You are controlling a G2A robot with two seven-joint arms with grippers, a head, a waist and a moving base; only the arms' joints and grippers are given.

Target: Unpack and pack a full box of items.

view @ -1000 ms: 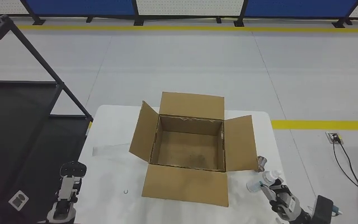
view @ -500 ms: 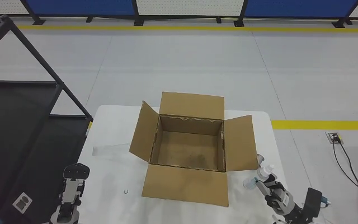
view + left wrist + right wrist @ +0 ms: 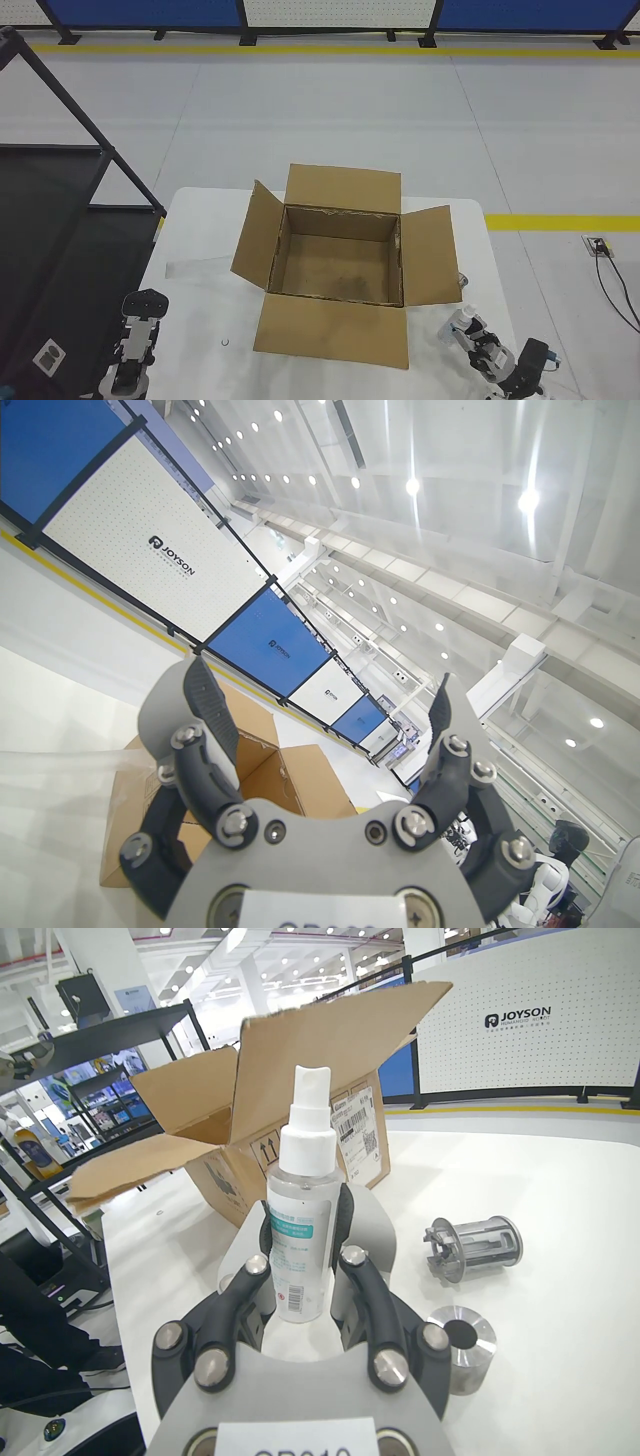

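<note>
Squarely within the right hand [image 3: 305, 1217], spray bottle [image 3: 301, 1163].

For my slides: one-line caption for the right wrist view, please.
Right gripper shut on a spray bottle; open cardboard box behind, metal spool and metal cylinder on the table.

Left pincer [image 3: 320, 676] agape; right pincer [image 3: 304, 1208] tight.

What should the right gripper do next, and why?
Probably set the clear, white-capped spray bottle down on the table beside the open cardboard box: the right gripper, shut on it, has come down close to the table, the box is empty, and a ribbed metal spool and a metal cylinder sit outside.
</note>
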